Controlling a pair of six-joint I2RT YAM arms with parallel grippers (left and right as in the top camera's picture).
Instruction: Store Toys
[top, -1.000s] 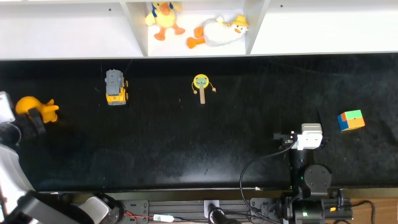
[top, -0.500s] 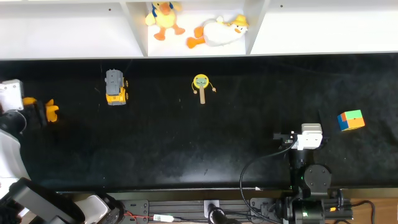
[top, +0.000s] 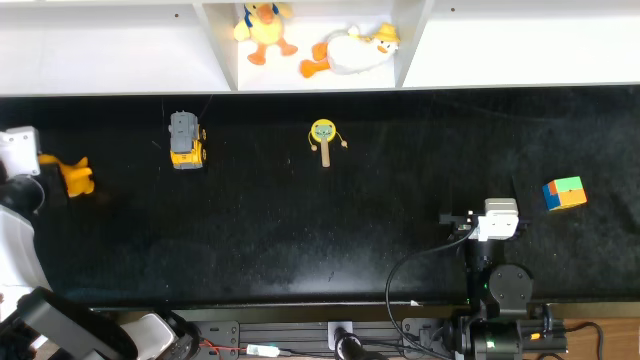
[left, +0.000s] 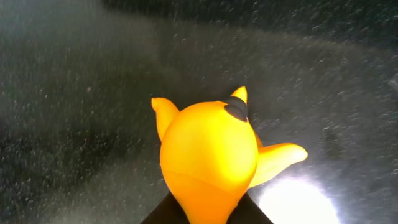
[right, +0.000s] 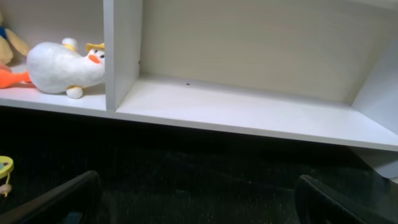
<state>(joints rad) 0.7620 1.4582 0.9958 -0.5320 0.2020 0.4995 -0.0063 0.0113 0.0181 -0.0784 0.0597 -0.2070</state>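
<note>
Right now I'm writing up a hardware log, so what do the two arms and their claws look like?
The left arm has white shell segments with black joints and a white wrist block. The right arm has black cylindrical joints, a white wrist block and a black cable looping off beside it. The right claw has two dark fingers.

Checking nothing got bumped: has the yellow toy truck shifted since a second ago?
No. The toy truck stays in the same spot below the shelf divider.
</note>
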